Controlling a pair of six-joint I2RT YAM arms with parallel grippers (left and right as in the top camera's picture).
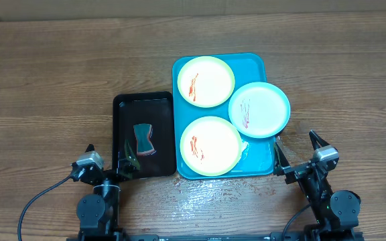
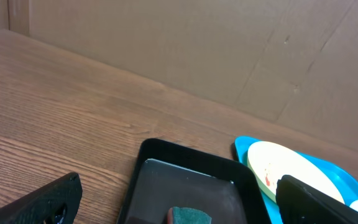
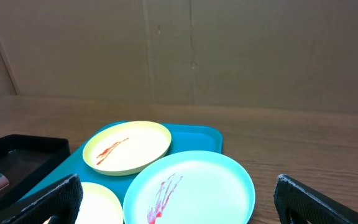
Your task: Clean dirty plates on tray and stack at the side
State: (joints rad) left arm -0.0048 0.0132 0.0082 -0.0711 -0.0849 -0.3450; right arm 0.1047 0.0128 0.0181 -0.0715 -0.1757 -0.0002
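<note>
The turquoise tray lies at the table's centre right. On it are two pale yellow-green plates, one at the back and one at the front, and a light blue plate overhanging the tray's right rim. All three have red sauce smears. In the right wrist view the blue plate lies just ahead, with the back plate behind it. My left gripper is open and empty at the front left. My right gripper is open and empty at the front right, just off the tray's corner.
A black tray holding a green and red sponge lies just left of the turquoise tray; it also shows in the left wrist view. A wet patch shines on the wood in front of the turquoise tray. Brown cardboard walls stand behind the table.
</note>
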